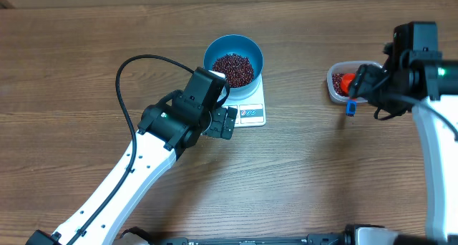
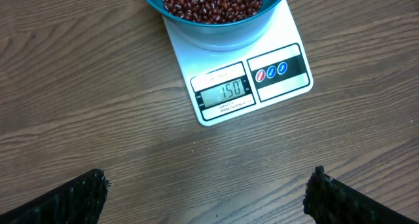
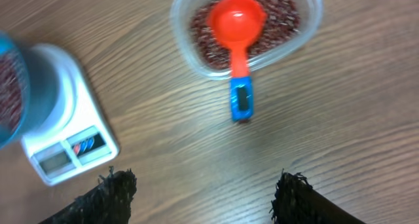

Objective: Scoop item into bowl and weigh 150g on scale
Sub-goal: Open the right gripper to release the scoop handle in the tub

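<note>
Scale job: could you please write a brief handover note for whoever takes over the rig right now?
Left gripper: open, empty, hovering before the scale.
Right gripper: open, empty, above the table near the tub.
Bowl of beans sits on the scale; display reads 150. Scoop lies in the tub, handle over the rim.
Still under way: scooping, weighing. Remaining: take the scoop with the right gripper and continue scooping.
</note>
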Controlling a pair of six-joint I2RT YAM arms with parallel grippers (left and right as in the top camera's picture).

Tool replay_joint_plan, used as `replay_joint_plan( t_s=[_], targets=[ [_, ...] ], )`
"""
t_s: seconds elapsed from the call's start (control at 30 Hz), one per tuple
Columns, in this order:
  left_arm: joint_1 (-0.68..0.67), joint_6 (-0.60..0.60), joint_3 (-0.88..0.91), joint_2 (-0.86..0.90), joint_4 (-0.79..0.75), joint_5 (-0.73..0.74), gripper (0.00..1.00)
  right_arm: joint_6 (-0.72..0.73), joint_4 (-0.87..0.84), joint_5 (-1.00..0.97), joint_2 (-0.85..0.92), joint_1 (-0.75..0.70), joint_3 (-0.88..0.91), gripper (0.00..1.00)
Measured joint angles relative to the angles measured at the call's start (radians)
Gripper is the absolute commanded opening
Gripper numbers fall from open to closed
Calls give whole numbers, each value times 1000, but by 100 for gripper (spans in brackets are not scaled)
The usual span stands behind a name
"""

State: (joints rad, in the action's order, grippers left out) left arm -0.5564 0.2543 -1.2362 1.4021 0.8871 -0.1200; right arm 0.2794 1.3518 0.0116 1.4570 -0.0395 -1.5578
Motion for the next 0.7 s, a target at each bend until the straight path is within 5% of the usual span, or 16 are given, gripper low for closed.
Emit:
replay_joint_plan(
  t_s=[0.03,0.7],
  targets=[
    [0,0,0,0,0,0,100,-14,8,1,-24,20,0,100],
    [0,0,0,0,0,0,99,-45,92,6,-68,48,-3,100]
  ],
)
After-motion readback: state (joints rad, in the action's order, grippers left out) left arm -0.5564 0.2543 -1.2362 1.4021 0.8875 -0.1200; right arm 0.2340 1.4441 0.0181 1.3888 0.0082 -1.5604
